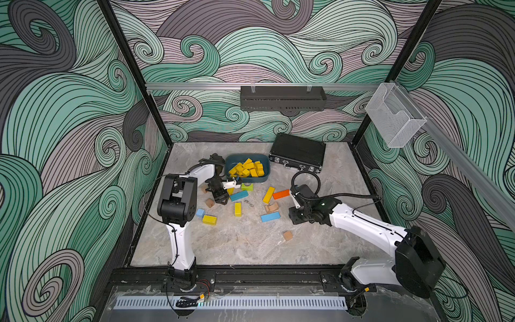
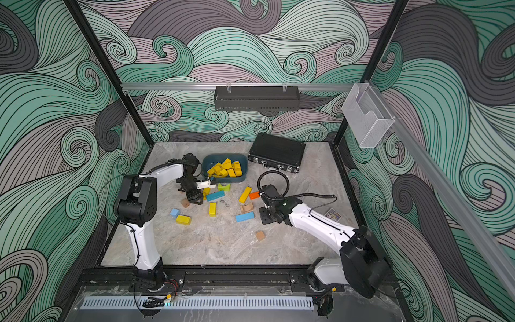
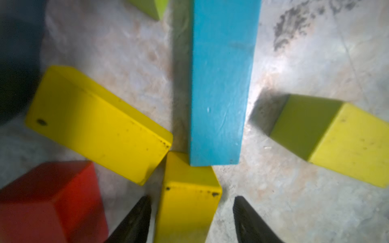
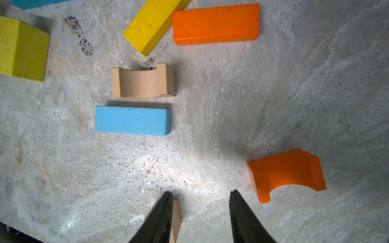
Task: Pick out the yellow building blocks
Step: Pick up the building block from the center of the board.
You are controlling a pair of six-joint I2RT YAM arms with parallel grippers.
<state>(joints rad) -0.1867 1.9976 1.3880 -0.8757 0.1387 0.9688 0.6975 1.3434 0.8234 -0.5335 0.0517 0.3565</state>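
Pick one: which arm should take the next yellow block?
Left. In its wrist view the left gripper has its open jaws either side of a yellow block at the end of a blue bar. The right gripper hangs open over bare table; the nearest yellow bar lies farther off, beside an orange block.

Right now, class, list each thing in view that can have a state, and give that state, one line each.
left tool, open, jaws either side of a yellow block on the table.
right tool, open, nothing between its jaws.
blue bin, holds a pile of yellow blocks.
black case, shut, lying flat.
wire basket, hung on the wall rail, looks empty.
long yellow bar, loose, not yet binned.
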